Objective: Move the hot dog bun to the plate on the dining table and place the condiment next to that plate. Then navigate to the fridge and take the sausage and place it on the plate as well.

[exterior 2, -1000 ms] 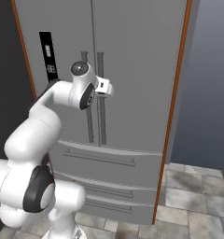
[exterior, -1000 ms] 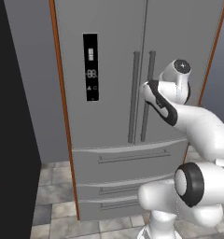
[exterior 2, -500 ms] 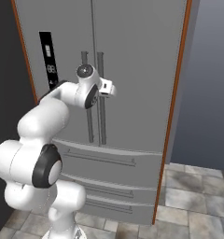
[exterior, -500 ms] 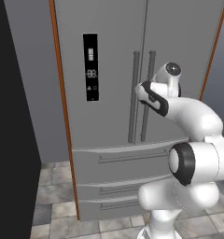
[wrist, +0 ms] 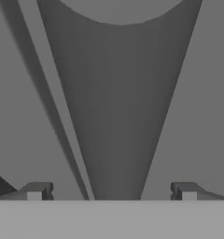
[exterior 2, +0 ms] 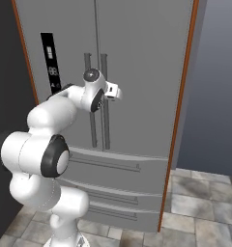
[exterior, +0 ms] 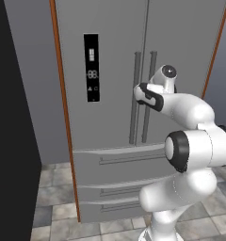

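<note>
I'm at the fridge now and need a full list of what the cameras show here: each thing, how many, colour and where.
fridge: one, grey steel, fills the middle of both base views, doors shut.
door handles: two, grey vertical bars, side by side at the seam between the upper doors.
display strip: one, black with pale symbols, on the left upper door.
drawers: grey, stacked below the doors, each with a horizontal handle.
side trim: orange-brown strips along the fridge's edges.
floor: grey stone tiles, in front of the fridge.
arm: one, white with dark joints, raised to the handles.
gripper: one, dark fingertips, open, a handle bar between them, not gripped.
</note>
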